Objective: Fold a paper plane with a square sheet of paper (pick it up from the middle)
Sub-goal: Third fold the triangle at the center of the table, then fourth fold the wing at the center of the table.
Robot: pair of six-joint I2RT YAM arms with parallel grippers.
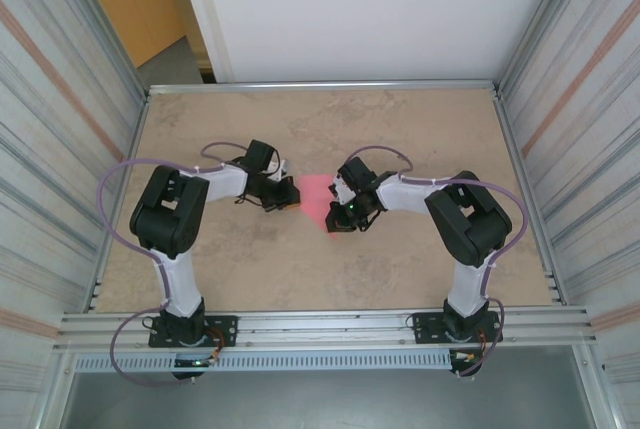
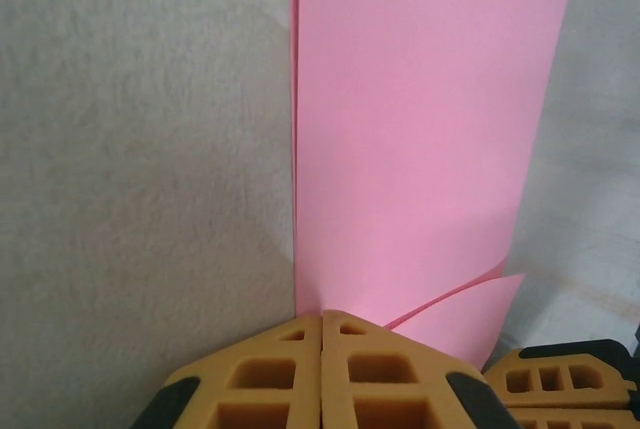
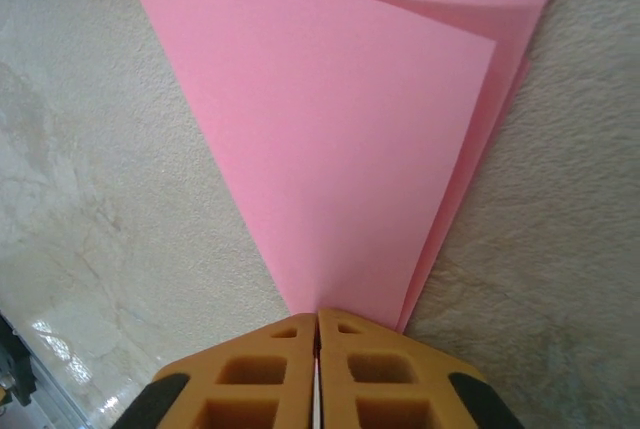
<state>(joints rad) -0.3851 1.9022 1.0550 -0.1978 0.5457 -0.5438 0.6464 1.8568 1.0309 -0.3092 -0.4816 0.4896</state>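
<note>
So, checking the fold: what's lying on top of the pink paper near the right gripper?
A folded flap of the same square sheet of paper lies over it, narrowing towards the right gripper. The layer beneath shows past the flap's edges; the rest is covered.

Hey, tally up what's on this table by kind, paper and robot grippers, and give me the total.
pink sheet of paper: 1
grippers: 2, the left gripper and the right gripper
total: 3
</note>
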